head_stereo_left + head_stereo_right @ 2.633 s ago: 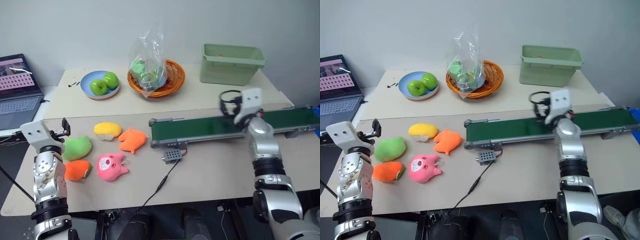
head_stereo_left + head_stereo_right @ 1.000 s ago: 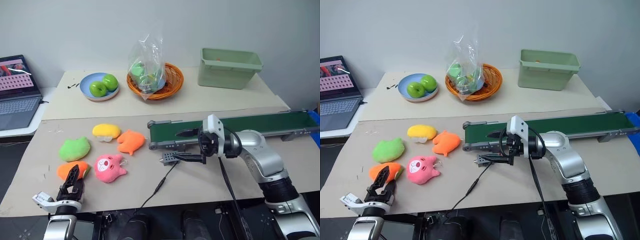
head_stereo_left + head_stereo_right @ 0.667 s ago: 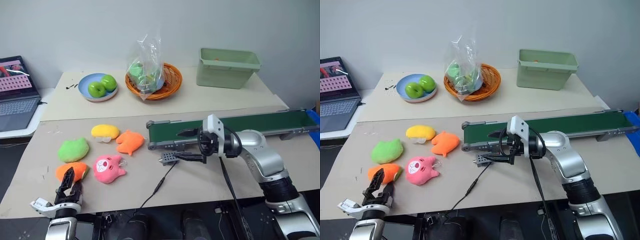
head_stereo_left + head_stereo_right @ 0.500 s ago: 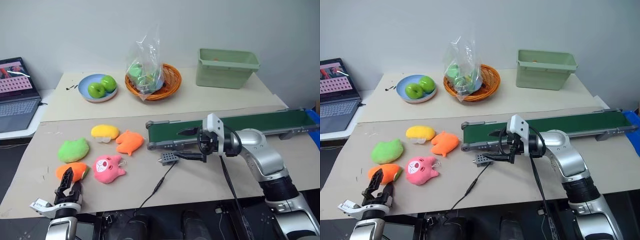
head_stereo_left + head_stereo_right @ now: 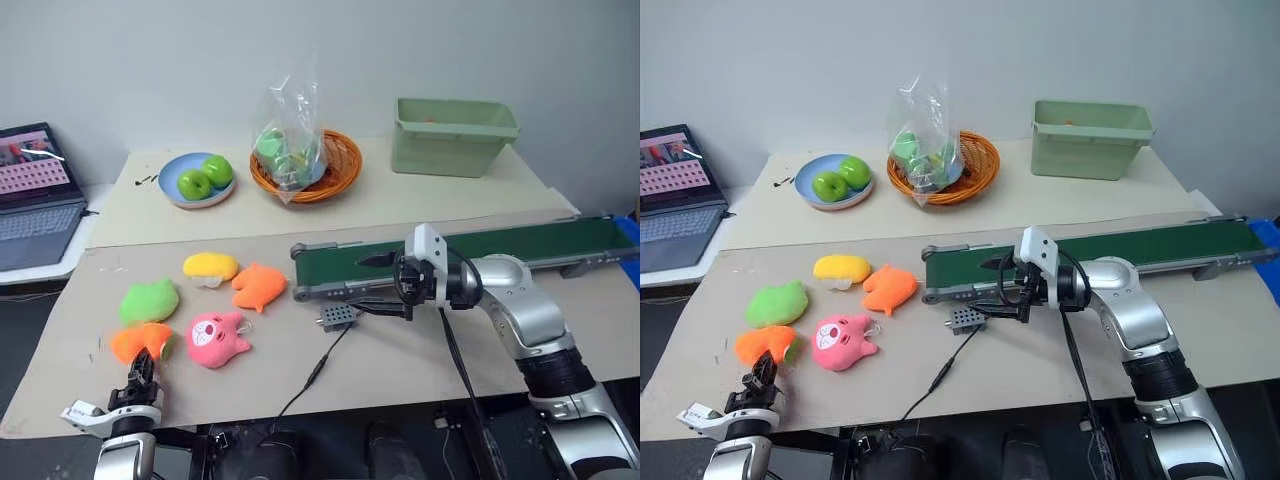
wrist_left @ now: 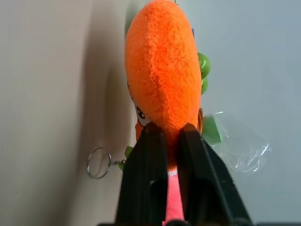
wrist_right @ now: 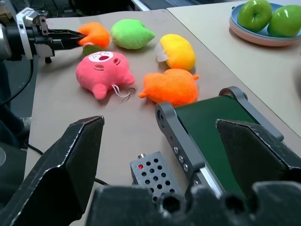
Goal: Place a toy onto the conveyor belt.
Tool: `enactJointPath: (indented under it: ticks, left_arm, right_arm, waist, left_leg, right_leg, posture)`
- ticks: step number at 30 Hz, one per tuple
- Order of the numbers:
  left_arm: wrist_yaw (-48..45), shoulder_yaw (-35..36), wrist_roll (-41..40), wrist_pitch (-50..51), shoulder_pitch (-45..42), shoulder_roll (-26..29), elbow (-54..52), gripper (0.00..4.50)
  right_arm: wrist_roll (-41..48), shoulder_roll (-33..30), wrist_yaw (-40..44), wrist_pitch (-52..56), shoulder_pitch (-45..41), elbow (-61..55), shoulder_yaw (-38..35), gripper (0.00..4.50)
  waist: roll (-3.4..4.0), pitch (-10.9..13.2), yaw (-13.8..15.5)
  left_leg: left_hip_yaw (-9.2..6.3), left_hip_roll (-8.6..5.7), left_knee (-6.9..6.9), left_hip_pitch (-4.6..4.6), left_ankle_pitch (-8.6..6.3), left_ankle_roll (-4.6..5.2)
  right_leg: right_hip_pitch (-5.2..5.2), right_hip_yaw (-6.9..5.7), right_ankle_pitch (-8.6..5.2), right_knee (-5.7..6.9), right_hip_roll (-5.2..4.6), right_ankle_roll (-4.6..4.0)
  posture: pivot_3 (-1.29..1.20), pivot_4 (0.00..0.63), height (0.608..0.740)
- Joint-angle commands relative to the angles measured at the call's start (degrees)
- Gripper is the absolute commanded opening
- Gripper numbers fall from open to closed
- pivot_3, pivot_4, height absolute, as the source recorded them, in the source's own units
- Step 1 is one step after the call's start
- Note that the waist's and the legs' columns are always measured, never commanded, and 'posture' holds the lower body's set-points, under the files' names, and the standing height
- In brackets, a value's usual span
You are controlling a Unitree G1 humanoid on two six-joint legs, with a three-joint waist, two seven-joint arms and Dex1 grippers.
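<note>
I had the left hand (image 6: 165, 141) clenched on the near tip of the small orange carrot-shaped plush toy (image 5: 138, 341) at the desk's (image 5: 420, 365) left front, the long dark green conveyor belt (image 5: 520, 245) lying well to its right, beside the released right hand (image 5: 375, 285).

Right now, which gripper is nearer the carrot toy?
Left. The left gripper is shut on the carrot toy at its near end. The right gripper, open, hangs far off over the conveyor belt's end by the control box.
</note>
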Motion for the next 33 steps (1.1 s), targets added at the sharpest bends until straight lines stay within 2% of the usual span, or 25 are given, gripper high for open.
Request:
enactJointPath:
  ticks: [1,2,4,7,8,11,15,17,19,21,23,27,33]
  left_arm:
    - [3.3,1.7,4.0,-3.9,0.0,0.4,1.5,0.02]
    - [4.7,1.4,5.5,-4.8,0.0,0.2,-0.2,0.02]
    - [11.4,0.3,14.9,-10.0,-0.3,-0.3,-4.7,0.02]
    - [24.0,-4.7,37.6,-15.7,-0.8,1.5,-14.7,0.02]
    - [26.1,-6.2,42.3,-16.2,-1.1,2.0,-17.3,0.02]
    - [31.6,-18.2,69.9,-14.8,-3.9,11.9,-25.0,0.02]
    - [34.2,-32.6,99.1,-11.2,-12.1,23.4,-30.2,0.02]
    - [31.0,-42.1,116.5,-11.1,-17.8,29.7,-29.6,0.02]
    - [27.6,-49.5,127.2,-13.1,-22.1,33.3,-26.5,0.02]
    - [26.4,-58.7,140.5,-21.4,-26.4,38.7,-21.0,0.02]
    - [28.8,-64.3,147.3,-29.5,-30.4,42.2,-14.8,0.02]
    - [33.4,-68.0,149.7,-40.6,-38.3,44.9,-0.9,0.02]
    - [38.2,-73.5,153.8,-51.2,-48.6,44.3,18.2,0.02]
  right_arm:
    - [-0.9,0.5,0.1,-2.0,-1.6,0.3,-0.4,4.5]
    - [-1.1,0.6,0.2,-2.2,-1.8,0.6,-0.2,4.5]
    - [-1.4,0.8,0.5,-2.4,-2.1,1.3,-0.1,4.5]
    - [-1.9,0.9,0.9,-2.9,-2.6,2.5,-0.1,4.5]
    - [-2.0,1.0,1.0,-3.0,-2.7,2.8,-0.2,4.5]
    - [-2.8,1.3,0.8,-3.4,-3.0,4.0,-0.1,4.5]
    - [-3.2,1.9,0.2,-3.4,-2.8,4.1,-0.2,4.5]
    - [-3.3,2.1,-0.1,-3.3,-2.3,3.5,-0.4,4.5]
    - [-3.3,2.1,-0.4,-3.3,-1.8,3.0,-0.6,4.5]
    - [-3.2,2.3,-1.2,-2.9,-1.3,2.3,-0.9,4.5]
    - [-2.8,2.4,-2.1,-2.5,-0.9,1.6,-1.5,4.5]
    - [-2.6,2.4,-3.1,-2.4,-0.2,0.6,-2.0,4.5]
    - [-1.9,2.6,-5.3,-1.9,1.6,-1.8,-3.5,4.5]
  waist:
    - [0.1,-0.1,-0.1]
    - [0.13,-0.1,-0.2]
    - [0.16,-0.1,-0.7]
    - [-0.37,0.1,-0.9]
    - [-0.64,0.2,-0.8]
    - [-0.97,0.4,-0.2]
    - [-1.0,0.4,1.3]
    - [-0.99,0.4,1.3]
    - [-0.99,0.4,0.9]
    - [-0.98,0.4,0.4]
    - [-0.98,0.4,0.0]
    - [-0.99,0.5,-0.7]
    - [-0.99,0.5,-0.5]
  left_leg:
    - [0.02,0.05,-0.05,0.05,0.0,-0.01]
    - [0.05,0.09,-0.11,0.1,0.0,-0.01]
    - [0.09,0.16,-0.22,0.18,0.03,-0.06]
    - [0.08,0.17,-0.29,0.21,0.0,-0.23]
    - [0.07,0.2,-0.3,0.12,-0.01,-0.26]
    - [0.07,0.1,-0.29,-0.04,-0.02,-0.26]
    - [0.22,0.03,-0.31,-0.19,0.04,-0.35]
    - [0.27,0.03,-0.33,-0.19,0.04,-0.37]
    - [0.38,-0.04,-0.38,-0.18,0.04,-0.36]
    - [0.39,0.0,-0.46,-0.16,0.03,-0.34]
    - [0.48,0.03,-0.67,-0.17,0.01,-0.42]
    - [0.4,0.22,-0.88,-0.39,0.06,-0.56]
    - [0.39,0.11,-0.74,-0.8,0.08,-0.54]
  right_leg:
    - [0.0,0.0,0.0,0.0,0.04,0.0]
    - [0.02,0.0,0.0,0.0,0.08,-0.01]
    - [0.02,0.01,-0.01,0.0,0.13,-0.02]
    - [0.01,0.12,0.07,-0.17,0.17,-0.16]
    - [0.0,0.13,0.19,-0.4,0.24,-0.3]
    - [-0.13,0.13,0.53,-0.51,0.2,-0.78]
    - [-0.27,0.0,0.59,-0.48,0.26,-0.86]
    - [-0.26,-0.02,0.6,-0.5,0.27,-0.86]
    - [-0.26,-0.01,0.59,-0.49,0.29,-0.85]
    - [-0.29,0.0,0.59,-0.49,0.29,-0.85]
    - [-0.56,0.02,0.62,-0.46,0.34,-0.9]
    - [-1.15,0.02,0.74,-0.38,0.36,-1.11]
    - [-1.51,0.02,0.87,-0.35,0.24,-1.04]
  posture:
    - [0.0,0.15,0.74]
    - [0.0,0.15,0.74]
    - [0.0,0.15,0.74]
    - [0.0,0.15,0.74]
    - [0.0,0.15,0.74]
    - [0.0,0.15,0.74]
    - [0.0,0.15,0.74]
    - [0.0,0.15,0.74]
    - [0.0,0.15,0.74]
    - [0.0,0.15,0.74]
    - [0.0,0.15,0.74]
    - [0.0,0.15,0.74]
    - [0.0,0.15,0.74]
